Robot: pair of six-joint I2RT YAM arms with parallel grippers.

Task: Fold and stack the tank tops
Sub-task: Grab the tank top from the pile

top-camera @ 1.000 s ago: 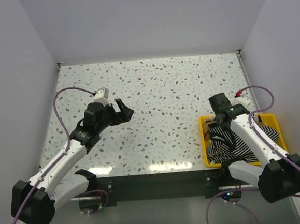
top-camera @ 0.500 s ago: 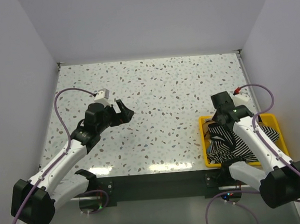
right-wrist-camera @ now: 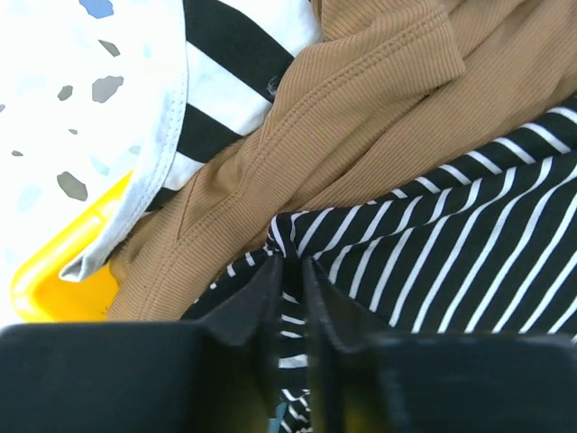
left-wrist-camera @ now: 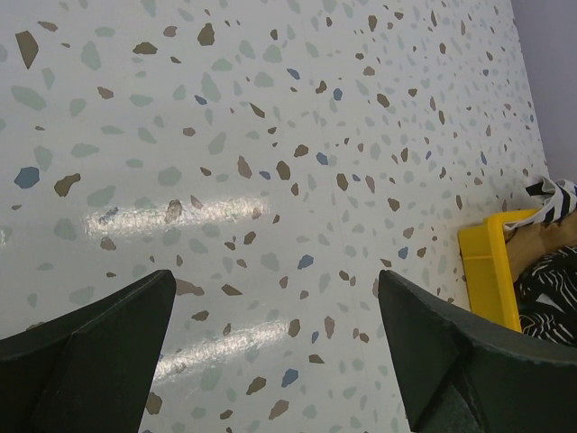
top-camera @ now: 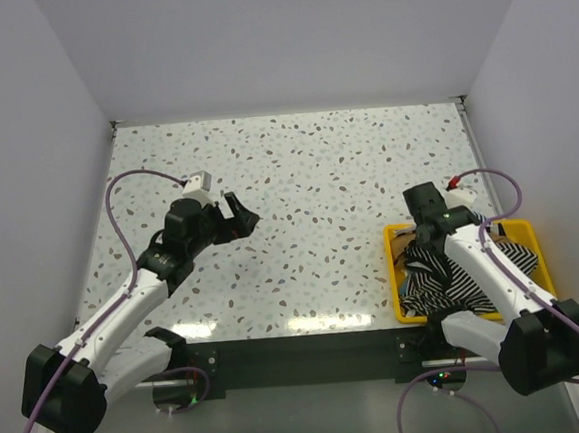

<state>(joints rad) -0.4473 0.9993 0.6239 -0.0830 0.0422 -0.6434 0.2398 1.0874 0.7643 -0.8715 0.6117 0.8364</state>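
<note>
We see the speckled table (top-camera: 316, 164) stretching bare from the left wall to the yellow bin (left-wrist-camera: 482, 262) at its near right corner. Heaped in the bin are the thin-striped top (right-wrist-camera: 469, 262), the tan top (right-wrist-camera: 361, 117) and the broad-striped top (right-wrist-camera: 225, 63). Our right gripper (right-wrist-camera: 290, 271) is clenched on a fold of the thin-striped top. Our left gripper (left-wrist-camera: 275, 293) hovers over the table, spread wide.

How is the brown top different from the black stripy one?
The brown top is plain and ribbed; the black stripy top has thin white lines. The right gripper pinches the black stripy top, not the brown top. Both lie crumpled, unfolded, in the yellow bin.
</note>
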